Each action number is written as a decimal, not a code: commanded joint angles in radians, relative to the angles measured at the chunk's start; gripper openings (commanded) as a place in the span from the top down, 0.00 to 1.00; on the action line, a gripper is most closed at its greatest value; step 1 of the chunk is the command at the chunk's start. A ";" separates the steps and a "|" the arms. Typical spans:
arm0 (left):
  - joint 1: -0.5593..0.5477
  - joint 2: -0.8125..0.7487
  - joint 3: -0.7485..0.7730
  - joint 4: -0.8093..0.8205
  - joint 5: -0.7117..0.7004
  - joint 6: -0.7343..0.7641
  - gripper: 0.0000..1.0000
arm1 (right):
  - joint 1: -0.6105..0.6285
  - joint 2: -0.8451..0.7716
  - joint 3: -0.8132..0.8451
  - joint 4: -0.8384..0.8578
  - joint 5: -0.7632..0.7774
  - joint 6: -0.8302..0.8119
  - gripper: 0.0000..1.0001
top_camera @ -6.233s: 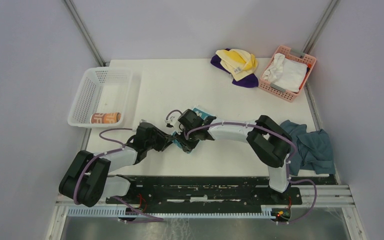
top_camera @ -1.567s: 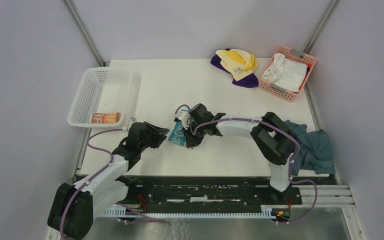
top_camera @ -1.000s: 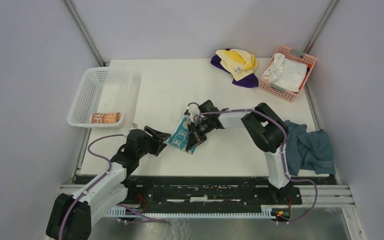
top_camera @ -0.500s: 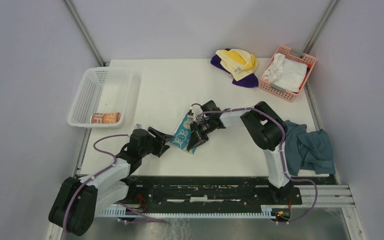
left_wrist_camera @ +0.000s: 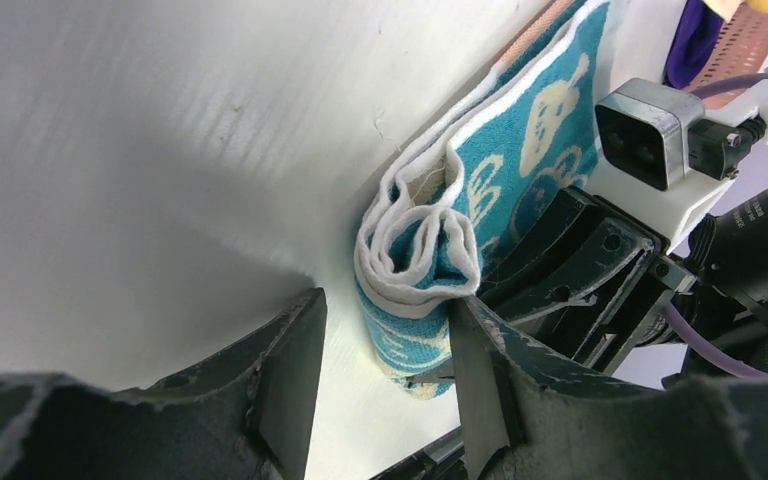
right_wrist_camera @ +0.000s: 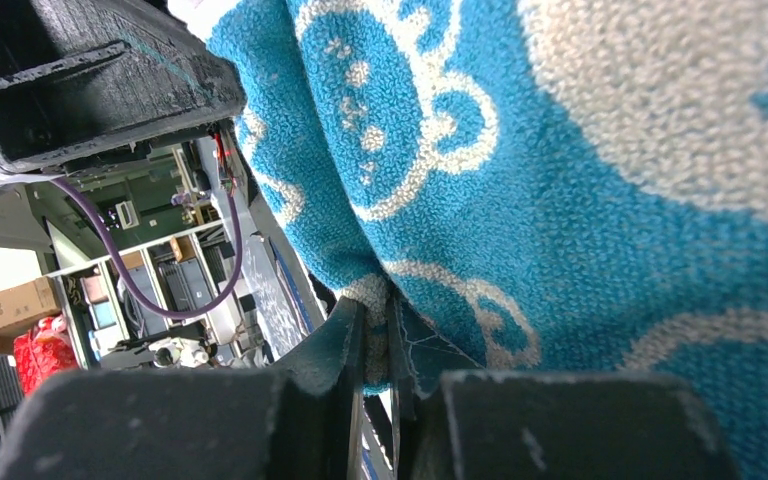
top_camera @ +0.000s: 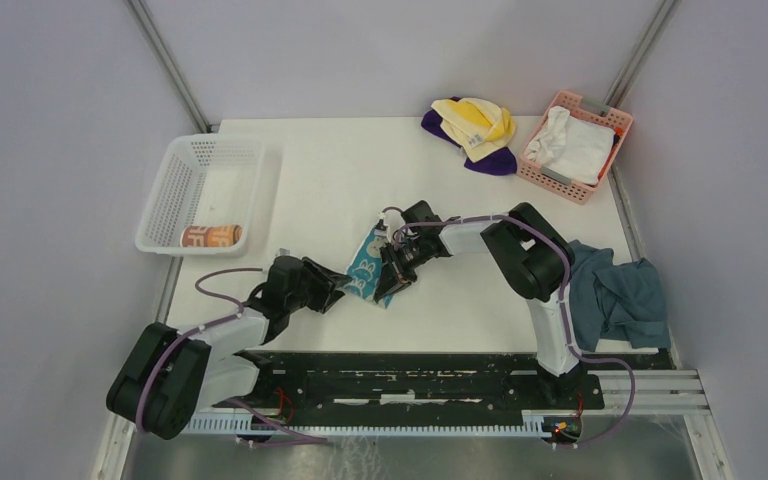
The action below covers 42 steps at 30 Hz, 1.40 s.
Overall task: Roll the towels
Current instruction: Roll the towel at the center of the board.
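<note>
A teal towel [top_camera: 368, 268] with white rabbit faces lies partly rolled at the table's middle. In the left wrist view its rolled end [left_wrist_camera: 418, 262] sits between the fingers of my left gripper [left_wrist_camera: 385, 305]. That gripper is open: the right finger [left_wrist_camera: 480, 390] touches the roll and a gap remains at the left finger [left_wrist_camera: 285, 385]. My right gripper [right_wrist_camera: 375, 340] is shut on a patterned teal fold of the towel from the other side. From above, the left gripper [top_camera: 335, 285] and right gripper [top_camera: 392, 272] flank the towel. A yellow towel [top_camera: 475, 122] lies on a purple towel [top_camera: 492, 162] at the back.
A white basket [top_camera: 175, 190] at the left holds a rolled peach-orange towel [top_camera: 210, 236]. A pink basket [top_camera: 600, 115] with a white cloth [top_camera: 572, 145] stands at the back right. A blue-grey cloth [top_camera: 620, 295] lies crumpled at the right edge.
My left arm has swung in toward the teal towel and its jaws have widened around the rolled end. The right gripper has kept its hold after turning the towel.
</note>
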 commanded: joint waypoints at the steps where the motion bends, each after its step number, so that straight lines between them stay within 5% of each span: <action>1: -0.014 0.041 0.037 0.038 -0.034 0.022 0.44 | -0.001 0.014 0.009 -0.045 0.095 -0.053 0.93; 13: -0.033 0.122 0.052 0.017 -0.086 0.048 0.49 | 0.009 -0.022 0.014 -0.100 0.134 -0.117 0.90; 24: -0.035 0.160 0.095 -0.091 -0.107 0.077 0.67 | 0.048 -0.251 -0.016 -0.158 0.283 -0.265 0.65; 34: -0.036 0.159 0.151 -0.163 -0.096 0.116 0.68 | 0.207 -0.462 -0.026 -0.213 0.676 -0.450 0.53; 42: -0.036 0.139 0.175 -0.201 -0.090 0.127 0.68 | 0.358 -0.457 -0.037 -0.170 0.905 -0.554 0.52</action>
